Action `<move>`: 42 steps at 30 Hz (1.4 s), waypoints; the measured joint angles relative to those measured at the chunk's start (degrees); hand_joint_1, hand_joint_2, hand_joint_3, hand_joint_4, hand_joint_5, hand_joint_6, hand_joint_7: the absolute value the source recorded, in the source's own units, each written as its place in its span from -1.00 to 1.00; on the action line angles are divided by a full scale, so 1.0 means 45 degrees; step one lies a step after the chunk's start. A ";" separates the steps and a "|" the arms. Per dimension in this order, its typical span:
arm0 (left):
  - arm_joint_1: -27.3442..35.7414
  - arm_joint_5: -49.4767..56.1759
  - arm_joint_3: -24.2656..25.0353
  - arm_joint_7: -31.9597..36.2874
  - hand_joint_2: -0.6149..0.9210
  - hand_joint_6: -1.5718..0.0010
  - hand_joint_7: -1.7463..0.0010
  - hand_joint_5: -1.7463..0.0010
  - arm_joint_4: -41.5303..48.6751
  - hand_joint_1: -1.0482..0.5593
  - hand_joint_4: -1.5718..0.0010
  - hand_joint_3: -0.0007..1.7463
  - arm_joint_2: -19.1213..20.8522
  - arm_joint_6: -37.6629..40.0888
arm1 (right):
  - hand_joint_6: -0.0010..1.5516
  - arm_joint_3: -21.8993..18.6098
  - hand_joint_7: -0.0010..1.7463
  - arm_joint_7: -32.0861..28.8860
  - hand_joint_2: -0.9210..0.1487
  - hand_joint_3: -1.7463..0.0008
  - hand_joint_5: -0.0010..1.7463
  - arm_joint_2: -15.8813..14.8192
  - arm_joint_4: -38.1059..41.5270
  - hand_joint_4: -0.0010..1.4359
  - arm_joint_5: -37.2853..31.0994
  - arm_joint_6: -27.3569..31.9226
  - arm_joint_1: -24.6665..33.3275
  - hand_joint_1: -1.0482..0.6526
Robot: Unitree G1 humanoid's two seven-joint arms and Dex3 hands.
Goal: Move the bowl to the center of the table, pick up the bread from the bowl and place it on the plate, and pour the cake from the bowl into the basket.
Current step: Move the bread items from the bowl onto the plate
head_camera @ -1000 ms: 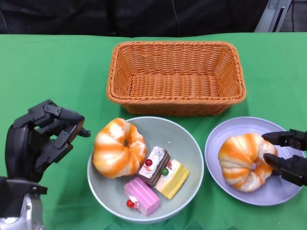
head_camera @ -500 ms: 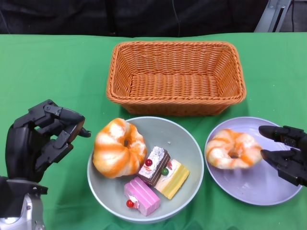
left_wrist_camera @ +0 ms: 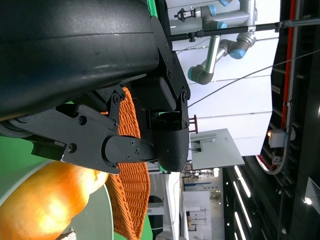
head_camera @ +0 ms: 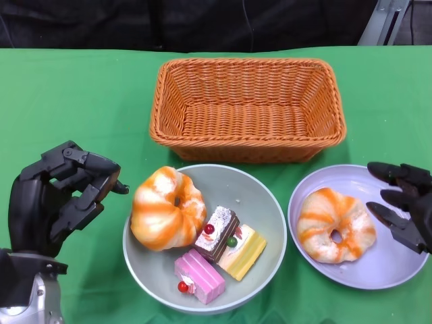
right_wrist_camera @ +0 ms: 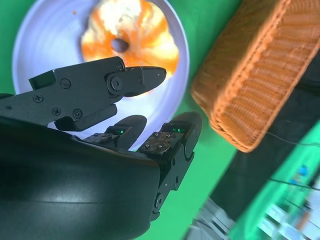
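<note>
A grey-green bowl (head_camera: 266, 206) sits at the table's front middle, holding an orange-and-white bread ring (head_camera: 167, 208) and three cake slices: a chocolate one (head_camera: 217, 233), a yellow one (head_camera: 242, 252) and a pink one (head_camera: 200, 276). A second bread ring (head_camera: 337, 224) lies flat on the lilac plate (head_camera: 398, 270) at the right. My right hand (head_camera: 405, 204) hovers open at the plate's right edge, apart from that bread (right_wrist_camera: 131, 29). My left hand (head_camera: 59, 196) stands left of the bowl, fingers half curled, holding nothing. The wicker basket (head_camera: 247, 108) behind the bowl is empty.
Green cloth (head_camera: 74, 101) covers the table. A dark backdrop runs along the far edge. In the left wrist view, the basket (left_wrist_camera: 131, 185) and a distant robot arm (left_wrist_camera: 220, 37) show behind my fingers.
My right hand has let go of the bread ring, which dropped flat onto the plate, and the fingers have spread and risen. My left hand has not moved.
</note>
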 measured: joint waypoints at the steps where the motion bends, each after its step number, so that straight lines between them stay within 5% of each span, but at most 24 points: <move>1: 0.0000 -0.0001 -0.0001 0.0000 0.99 -0.23 -0.03 -0.51 0.0000 0.14 -0.05 -0.64 0.0000 0.0000 | -0.14 -0.0001 -0.98 -0.0007 -1.00 0.85 -0.76 0.0020 -0.0014 -0.28 -0.0001 -0.0121 0.0002 -0.06; 17: -0.0001 -0.0017 -0.0002 0.0004 0.97 -0.24 -0.01 -0.50 0.0001 0.14 -0.06 -0.63 0.0000 0.0003 | -0.14 0.0493 -0.99 0.0376 -1.00 0.94 -0.71 -0.0279 -0.0077 -0.16 -0.0483 -0.4955 0.0282 -0.24; 42: -0.0015 -0.0018 0.0096 0.0019 0.99 -0.22 -0.02 -0.51 0.0001 0.14 -0.04 -0.63 0.0004 0.0007 | -0.03 0.2586 -0.98 0.0824 -0.91 1.00 -0.31 -0.0302 -0.1146 -0.22 -0.2821 -0.7486 -0.0410 -0.42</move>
